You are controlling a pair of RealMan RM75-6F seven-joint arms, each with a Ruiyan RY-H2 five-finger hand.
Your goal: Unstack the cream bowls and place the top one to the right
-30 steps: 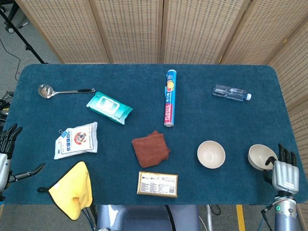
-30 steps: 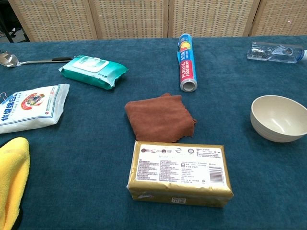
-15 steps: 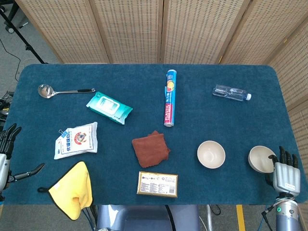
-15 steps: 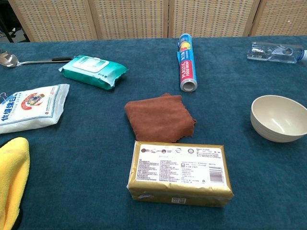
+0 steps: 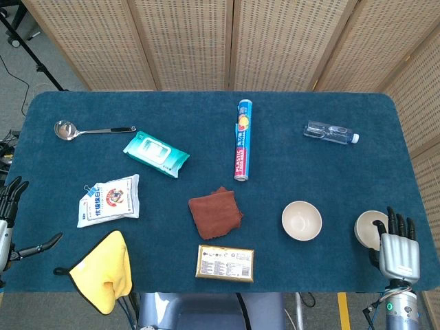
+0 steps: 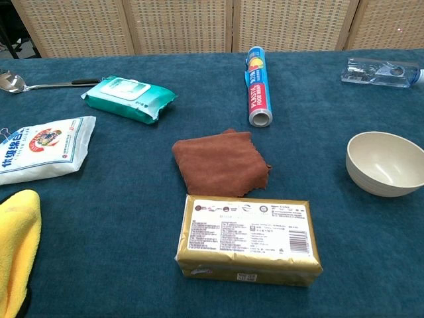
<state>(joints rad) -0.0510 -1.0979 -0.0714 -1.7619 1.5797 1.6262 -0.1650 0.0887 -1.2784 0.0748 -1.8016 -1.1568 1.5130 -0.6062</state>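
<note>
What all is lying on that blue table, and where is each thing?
ladle: 1, silver with black handle, far left
wet wipes pack: 1, teal, right of the ladle
plastic wrap roll: 1, blue, far centre
water bottle: 1, clear, far right, lying down
white pouch: 1, white with red print, left side
yellow cloth: 1, near-left edge
brown cloth: 1, folded, centre
gold packet: 1, near edge, in front of the brown cloth
cream bowls: 2, apart and upright; one centre-right, the other near the right edge, partly behind the right robot hand
table: 1, dark blue cover
left robot hand: black fingers spread, at the left edge, holding nothing
right robot hand: grey with black fingers, beside the right bowl; contact unclear
</note>
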